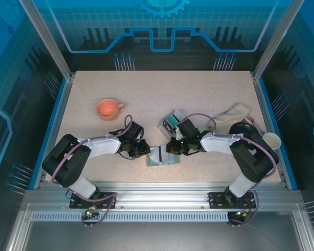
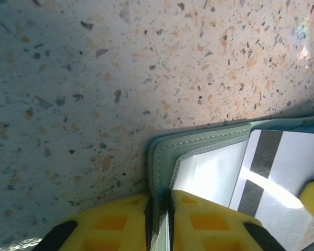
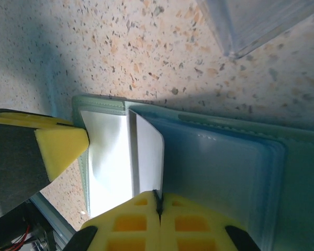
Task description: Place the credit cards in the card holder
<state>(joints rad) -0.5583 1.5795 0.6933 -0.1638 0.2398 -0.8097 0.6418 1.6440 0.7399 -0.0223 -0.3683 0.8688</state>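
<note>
Left wrist view: my left fingers [image 2: 159,222] are pinched on the card holder [image 2: 209,138] at its outer edge, pinning it open on the table [image 2: 120,63]. Right fingers [image 3: 158,219] are clamped on a whitish credit card [image 3: 146,151], its long axis running along the holder's slot, mouth just ahead of the card's leading edge. R arm does the push, I'd say; L only braces. Clear plastic box [image 1: 172,121] w/ more cards sits just beyond the holder, orange cup [image 1: 108,109] well off to its left. Nothing blocks the slot.
</note>
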